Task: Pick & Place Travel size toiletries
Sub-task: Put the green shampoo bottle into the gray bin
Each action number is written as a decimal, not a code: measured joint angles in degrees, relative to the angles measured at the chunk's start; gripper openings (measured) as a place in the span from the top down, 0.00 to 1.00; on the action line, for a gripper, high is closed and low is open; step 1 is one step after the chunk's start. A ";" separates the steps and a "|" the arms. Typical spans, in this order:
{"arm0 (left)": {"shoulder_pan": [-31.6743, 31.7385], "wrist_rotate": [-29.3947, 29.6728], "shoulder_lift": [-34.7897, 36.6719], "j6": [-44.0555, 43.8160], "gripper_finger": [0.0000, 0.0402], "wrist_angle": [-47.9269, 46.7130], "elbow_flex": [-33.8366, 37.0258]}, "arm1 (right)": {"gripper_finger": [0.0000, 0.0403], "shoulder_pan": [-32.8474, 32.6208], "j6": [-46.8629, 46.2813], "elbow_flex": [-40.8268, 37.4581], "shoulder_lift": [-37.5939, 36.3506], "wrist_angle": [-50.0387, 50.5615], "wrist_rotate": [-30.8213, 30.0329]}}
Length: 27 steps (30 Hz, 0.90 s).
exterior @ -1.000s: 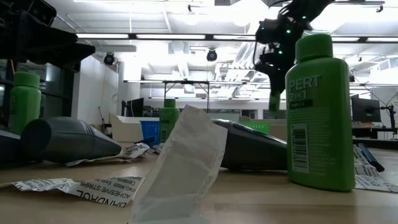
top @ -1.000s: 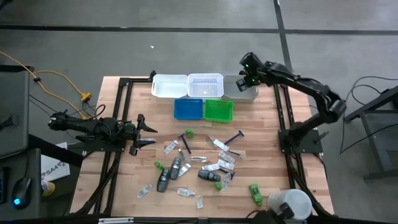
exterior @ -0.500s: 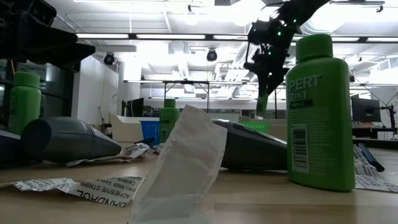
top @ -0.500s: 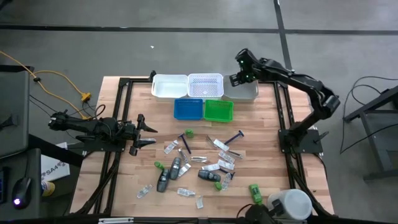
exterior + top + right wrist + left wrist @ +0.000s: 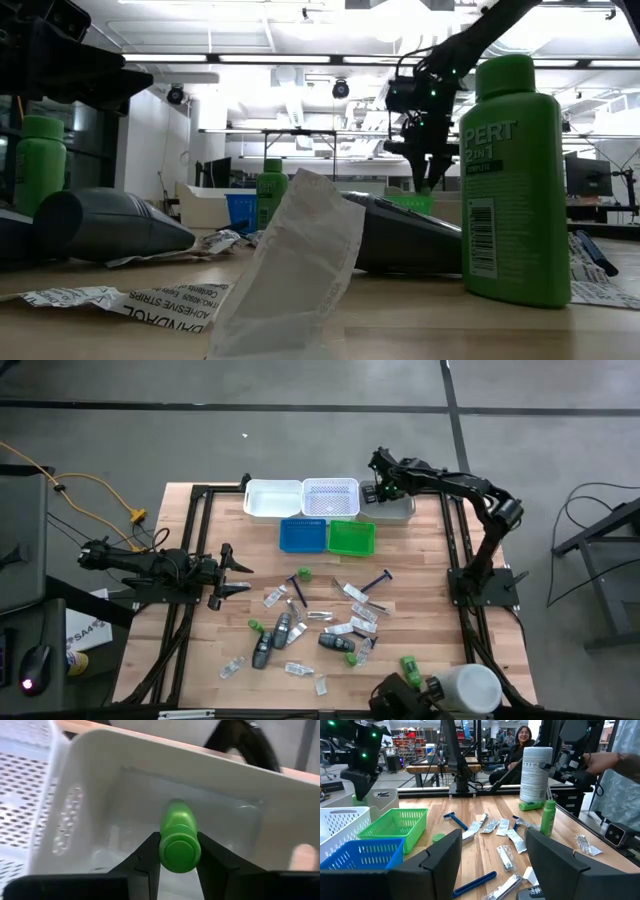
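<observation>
My right gripper (image 5: pixel 178 851) is closed narrow on a small green bottle (image 5: pixel 178 832), one finger against each side of its cap end. Bottle's long axis runs straight out from the fingers, pointing into the grey-white bin (image 5: pixel 280 827) beyond it. In the high view my right gripper (image 5: pixel 378 482) hangs over that bin (image 5: pixel 398 508), the end one of the far row, beside the white mesh tray (image 5: pixel 330 496). In the low view it hangs above the trays, fingers down.

Relation that counts: bottle is directly over the bin's open floor, inside the line of its walls as far as the wrist view shows, not yet resting on it. My judgement: the coming move is down along the bottle's own axis, then release.

My left gripper (image 5: pixel 238 571) waits near the table's left edge, jaws wide and empty. The remaining toiletries (image 5: pixel 320 625) lie scattered mid-table, nearer it than me.
</observation>
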<state>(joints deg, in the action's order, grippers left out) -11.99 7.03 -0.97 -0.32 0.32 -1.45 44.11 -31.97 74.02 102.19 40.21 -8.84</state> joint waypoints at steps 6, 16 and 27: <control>0.00 0.00 0.00 0.00 0.45 0.00 0.01 | 0.76 -0.15 -0.92 0.02 0.60 -5.27 3.29; 0.00 0.00 -0.02 0.00 0.45 0.00 0.00 | 0.72 0.27 0.34 -0.02 1.80 -5.69 3.48; -0.02 0.00 0.00 0.00 0.45 0.00 0.00 | 0.70 0.25 0.70 -0.02 1.80 -7.85 4.58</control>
<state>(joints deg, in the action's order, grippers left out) -12.01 7.03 -0.97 -0.32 0.32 -1.45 44.36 -31.27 74.00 103.98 32.36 -4.26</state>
